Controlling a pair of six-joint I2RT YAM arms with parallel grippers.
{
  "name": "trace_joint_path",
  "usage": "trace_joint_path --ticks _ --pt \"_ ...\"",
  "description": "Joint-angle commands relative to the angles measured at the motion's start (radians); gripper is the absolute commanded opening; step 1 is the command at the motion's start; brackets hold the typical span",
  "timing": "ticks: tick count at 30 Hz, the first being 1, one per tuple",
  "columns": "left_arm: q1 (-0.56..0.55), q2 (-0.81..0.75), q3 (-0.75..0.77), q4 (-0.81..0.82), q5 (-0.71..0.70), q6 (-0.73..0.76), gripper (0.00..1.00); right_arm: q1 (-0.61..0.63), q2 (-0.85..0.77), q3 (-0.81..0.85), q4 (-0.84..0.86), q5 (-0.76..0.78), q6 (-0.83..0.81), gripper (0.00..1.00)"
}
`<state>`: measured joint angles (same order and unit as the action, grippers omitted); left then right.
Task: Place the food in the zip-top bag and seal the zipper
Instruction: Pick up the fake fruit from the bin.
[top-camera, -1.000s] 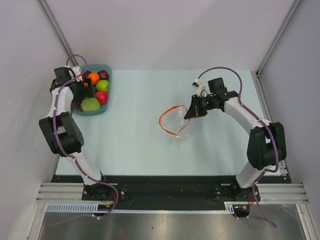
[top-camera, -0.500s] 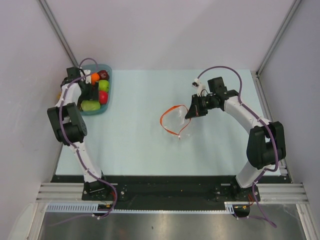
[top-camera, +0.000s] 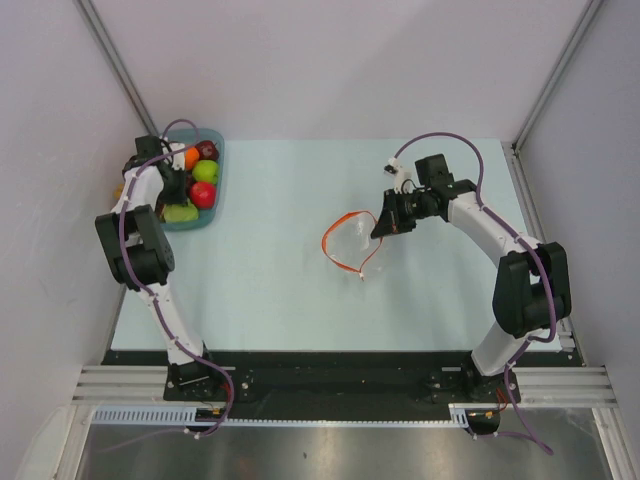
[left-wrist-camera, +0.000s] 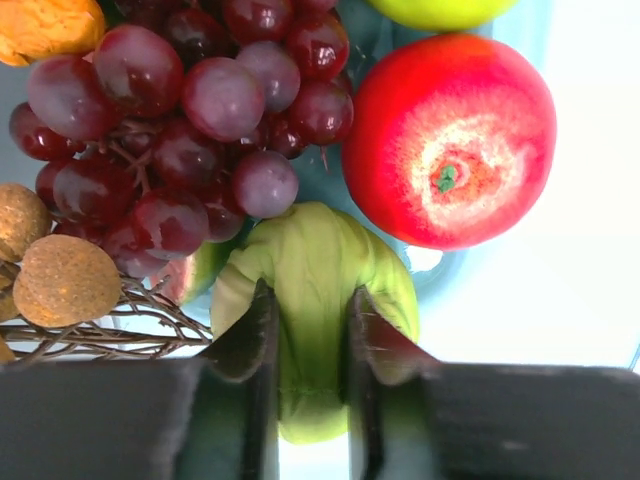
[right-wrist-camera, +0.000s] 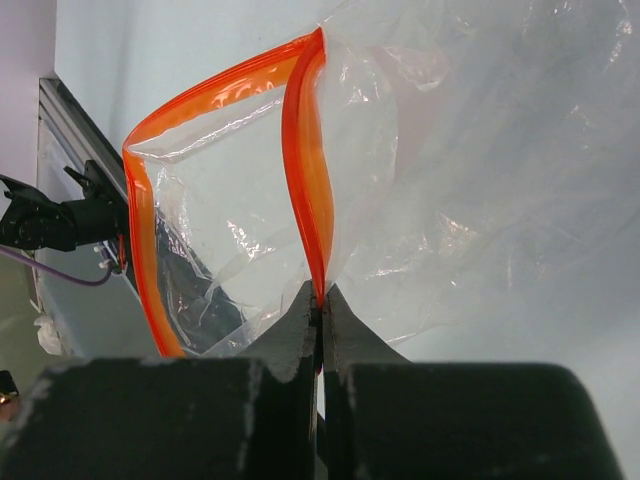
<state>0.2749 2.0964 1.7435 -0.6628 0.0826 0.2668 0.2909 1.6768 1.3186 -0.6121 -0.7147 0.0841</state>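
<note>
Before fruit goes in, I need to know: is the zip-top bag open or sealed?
Open: the zipper strips bow apart in a loop; the right claw pinches one strip.

Place: robot lab test cell
Enclosure: plain white panels (top-camera: 330, 60) around the desk (top-camera: 270, 290)
Mounting: aluminium rail (top-camera: 120, 385) along the desk's near edge

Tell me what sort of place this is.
Probably a robot test cell, not a kitchen: two white-and-black robot arms bolted to a ribbed aluminium rail, plain white enclosure walls, glossy toy fruit in a shallow teal tray.
</note>
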Motion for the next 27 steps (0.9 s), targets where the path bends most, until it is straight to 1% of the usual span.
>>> trace_joint_path --ticks 1,2,5,8,12,15,17,18,19,20,21,23,24,25,26,27 --pt "0.0 -0.1 0.022 -0.044 0.023 -0.024 0.1 -0.006 -0.011 0.042 0.003 -0.006 -0.014 0.0" --pt "0.001 -0.114 0.024 -0.041 0.025 -0.035 0.08 -0.006 -0.011 0.042 0.003 -0.017 -0.017 0.0" --pt "-0.002 -0.171 0.03 -0.04 0.046 -0.069 0.05 -0.01 -0.012 0.042 0.006 -0.049 -0.015 0.0" --pt "-0.005 -0.216 0.039 -0.061 0.112 -0.1 0.01 -0.022 -0.015 0.044 0.025 -0.115 0.002 0.0" --pt "-0.034 -0.278 0.034 -0.081 0.161 -0.127 0.0 -0.039 -0.019 0.045 0.055 -0.198 0.048 0.0" --pt "-0.06 -0.343 0.031 -0.08 0.248 -0.147 0.0 -0.041 -0.026 0.048 0.072 -0.258 0.077 0.0" --pt "-0.083 -0.392 0.013 -0.058 0.362 -0.161 0.0 -0.039 -0.04 0.05 0.098 -0.31 0.103 0.0" --pt "-0.115 -0.45 0.004 -0.031 0.408 -0.175 0.0 -0.036 -0.043 0.05 0.107 -0.327 0.115 0.0" --pt "-0.137 -0.479 -0.018 -0.014 0.505 -0.179 0.0 -0.035 -0.046 0.05 0.13 -0.348 0.15 0.0" --pt "-0.163 -0.508 -0.031 0.012 0.544 -0.185 0.0 -0.03 -0.045 0.05 0.141 -0.386 0.166 0.0" --pt "-0.224 -0.547 -0.048 0.069 0.595 -0.187 0.0 -0.03 -0.045 0.05 0.152 -0.408 0.187 0.0" --pt "-0.297 -0.645 -0.108 0.138 0.702 -0.195 0.0 -0.026 -0.042 0.05 0.176 -0.455 0.232 0.0" --pt "-0.359 -0.674 -0.13 0.208 0.738 -0.21 0.0 -0.024 -0.039 0.05 0.184 -0.466 0.239 0.0" --pt "-0.387 -0.725 -0.175 0.247 0.771 -0.228 0.0 -0.024 -0.038 0.05 0.196 -0.48 0.249 0.0" --pt "-0.413 -0.742 -0.199 0.287 0.849 -0.26 0.0 -0.024 -0.038 0.05 0.198 -0.489 0.249 0.0" --pt "-0.466 -0.757 -0.22 0.361 0.867 -0.302 0.0 -0.018 -0.035 0.05 0.202 -0.493 0.244 0.0"
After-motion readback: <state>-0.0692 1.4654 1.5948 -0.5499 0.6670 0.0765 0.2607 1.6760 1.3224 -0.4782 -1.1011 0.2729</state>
